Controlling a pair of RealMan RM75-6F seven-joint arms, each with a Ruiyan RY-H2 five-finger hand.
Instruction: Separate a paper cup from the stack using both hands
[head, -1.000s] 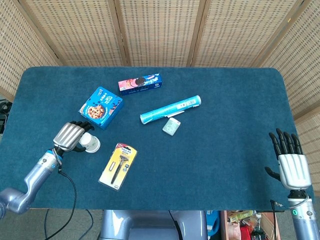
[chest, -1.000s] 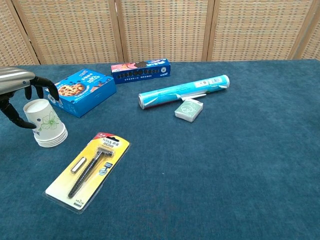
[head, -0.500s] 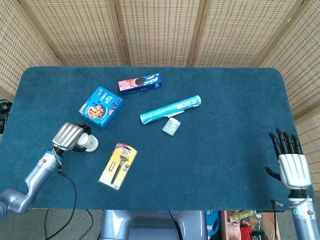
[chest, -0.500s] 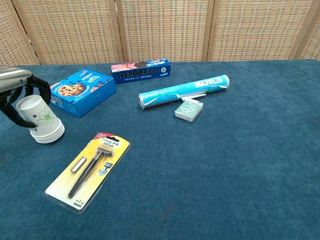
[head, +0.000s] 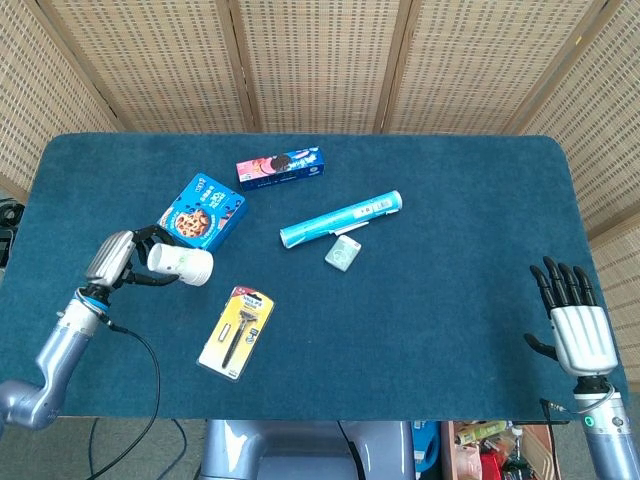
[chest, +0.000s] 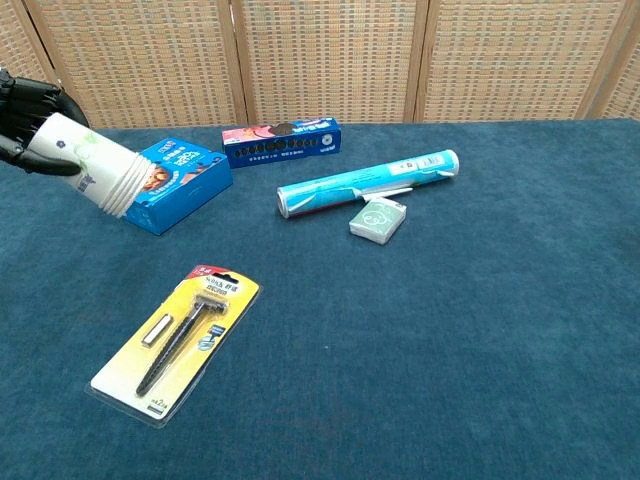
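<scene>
Landmark: razor pack (chest: 176, 343), yellow card with a black razor, flat on the blue table (chest: 480, 350), closest item to the robot in the chest view.

Right hand (head: 577, 322) sits at the near right table edge, well apart from the razor pack, far to its right. Fingers straight and spread, holding nothing, palm down. Seen only in the head view.

Left hand (head: 112, 259) is left of the razor pack and a bit farther back, lifted off the table. Its fingers (chest: 22, 103) wrap the closed end of the paper cup stack (chest: 88, 165); only dark fingertips show at the chest view's left edge. The stack is tipped on its side, white with a green flower print, rims pointing right and slightly down toward the razor pack. It is off the table surface, up-left of the razor pack. In the chest view its rim end overlaps the blue cookie box (chest: 168, 184); cannot tell if they touch. Cups remain nested, none separated.

Behind the razor pack: blue cookie box, lying flat, angled. Farther back and right of it, long cookie box (chest: 281, 140) with pink and blue print, near the table's far side.

Right and back of the razor pack: teal tube (chest: 367, 183) lying on its side, diagonal. Small pale green packet (chest: 378, 219) just beside the tube's near side, touching or nearly so.

Farthest: woven screen panels (chest: 330, 55) with wood frames behind the table.
</scene>
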